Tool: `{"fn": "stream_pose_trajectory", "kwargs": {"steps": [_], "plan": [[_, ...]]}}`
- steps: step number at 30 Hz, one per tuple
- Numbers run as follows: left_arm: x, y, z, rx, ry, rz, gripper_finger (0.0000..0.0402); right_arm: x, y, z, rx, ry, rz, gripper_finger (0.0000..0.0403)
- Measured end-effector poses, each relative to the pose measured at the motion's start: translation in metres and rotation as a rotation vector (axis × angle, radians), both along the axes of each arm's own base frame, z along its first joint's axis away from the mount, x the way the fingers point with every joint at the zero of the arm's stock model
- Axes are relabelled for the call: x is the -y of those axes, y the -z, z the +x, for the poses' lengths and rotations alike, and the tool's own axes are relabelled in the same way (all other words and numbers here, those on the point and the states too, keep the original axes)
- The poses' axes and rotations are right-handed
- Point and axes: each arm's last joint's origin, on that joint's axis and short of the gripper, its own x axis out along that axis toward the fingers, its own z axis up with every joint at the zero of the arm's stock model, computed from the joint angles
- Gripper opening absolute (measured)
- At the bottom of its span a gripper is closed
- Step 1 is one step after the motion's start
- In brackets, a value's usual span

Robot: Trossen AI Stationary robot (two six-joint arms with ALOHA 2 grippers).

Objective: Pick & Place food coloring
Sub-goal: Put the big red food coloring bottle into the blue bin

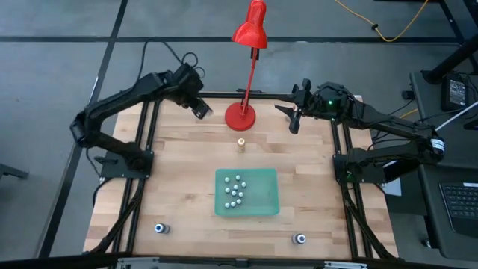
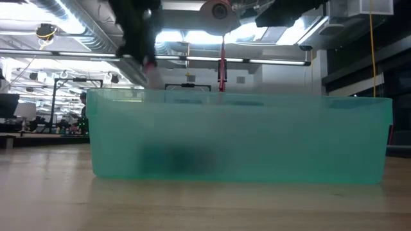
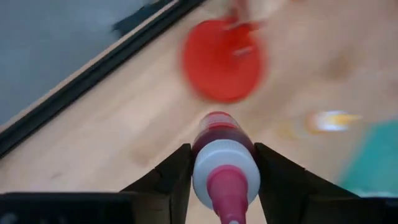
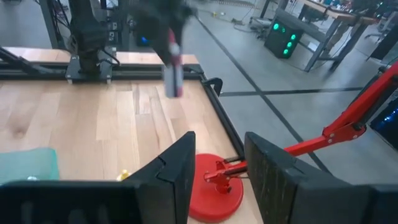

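Pink-tipped bottle [image 3: 224, 163] in left pincer [image 3: 224, 180], label blurred.

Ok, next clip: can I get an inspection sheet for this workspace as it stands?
Surface: wooden table, black frame round it.
Job's things: green tray holding a cluster of small white balls; one yellowish bottle upright near the lamp base; one bottle at the near left, one at the near right; a red bottle with a pink tip in the left gripper.
Clutter: red desk lamp at the far edge.
Grippers: left gripper raised over the far left, fingers shut on the red bottle; right gripper raised over the far right, open, holding nothing.
Cables: yellow cable on the floor.
Surroundings: grey floor, desk with keyboard at right.
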Motion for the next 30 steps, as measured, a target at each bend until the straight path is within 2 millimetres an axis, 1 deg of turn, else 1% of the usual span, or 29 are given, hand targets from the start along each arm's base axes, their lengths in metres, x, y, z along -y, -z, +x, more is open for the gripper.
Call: {"fn": "stream_pose_trajectory", "kwargs": {"steps": [3, 6, 8, 11, 15, 20, 25, 30], "plan": [[0.033, -0.025, 0.010, 0.091, 0.062, 0.003, 0.0142, 0.000, 0.002, -0.001, -0.018, 0.002, 0.013, 0.0139], [0.063, -0.043, 0.020, 0.149, 0.145, 0.013, 0.0142, 0.000, 0.002, -0.001, -0.018, -0.003, 0.022, 0.0139], [0.083, -0.052, 0.026, 0.178, 0.207, 0.022, 0.0142, -0.001, 0.002, 0.000, -0.017, -0.024, 0.028, 0.0139], [0.108, -0.059, 0.037, 0.201, 0.280, 0.031, 0.0142, -0.001, 0.002, 0.000, -0.016, -0.029, 0.031, 0.0139], [0.132, -0.057, 0.053, 0.185, 0.355, 0.036, 0.0142, -0.003, 0.003, 0.000, -0.017, -0.035, 0.034, 0.0139], [0.155, -0.046, 0.075, 0.137, 0.469, 0.039, 0.0142, -0.005, 0.003, 0.001, -0.005, -0.035, 0.067, 0.0139], [0.169, -0.037, 0.100, 0.101, 0.552, 0.059, 0.0142, -0.005, 0.003, 0.001, 0.014, -0.017, 0.119, 0.0139], [0.179, -0.029, 0.128, 0.074, 0.664, 0.092, 0.0142, -0.005, 0.004, 0.000, 0.001, -0.015, 0.130, 0.0139]]}}
